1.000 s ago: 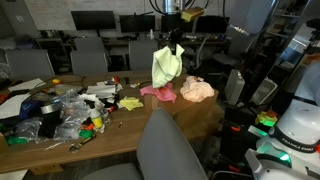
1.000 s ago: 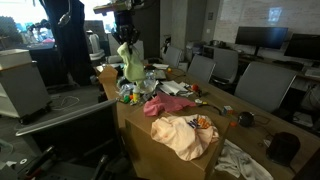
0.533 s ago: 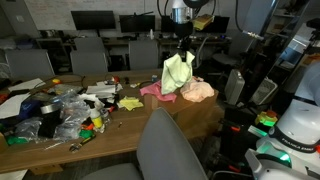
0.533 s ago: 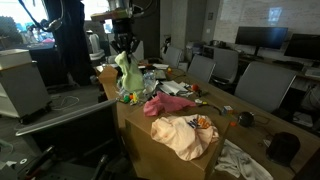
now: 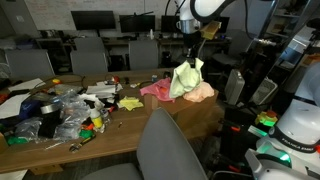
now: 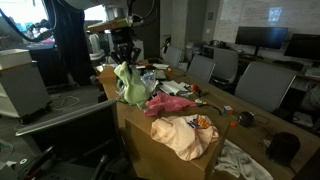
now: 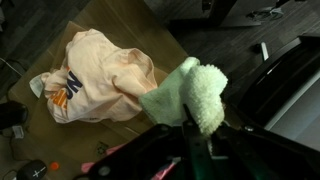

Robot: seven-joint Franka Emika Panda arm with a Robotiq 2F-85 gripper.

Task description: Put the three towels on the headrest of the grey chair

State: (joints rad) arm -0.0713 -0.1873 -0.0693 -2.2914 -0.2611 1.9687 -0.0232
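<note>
Green towel [image 5: 186, 78] hanging from the gripper [image 5: 191, 58], jaws clamped on its top, over the right end of one wooden table [image 5: 125, 132], one pink towel [image 5: 153, 89] and one peach towel [image 5: 203, 92] lying below, one grey chair [image 5: 170, 150] nearest.

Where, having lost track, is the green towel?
In an exterior view the green towel hangs from the tool, over the peach towel at the table end.

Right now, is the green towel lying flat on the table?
No, the green towel hangs from the gripper, lifted off the table.
</note>
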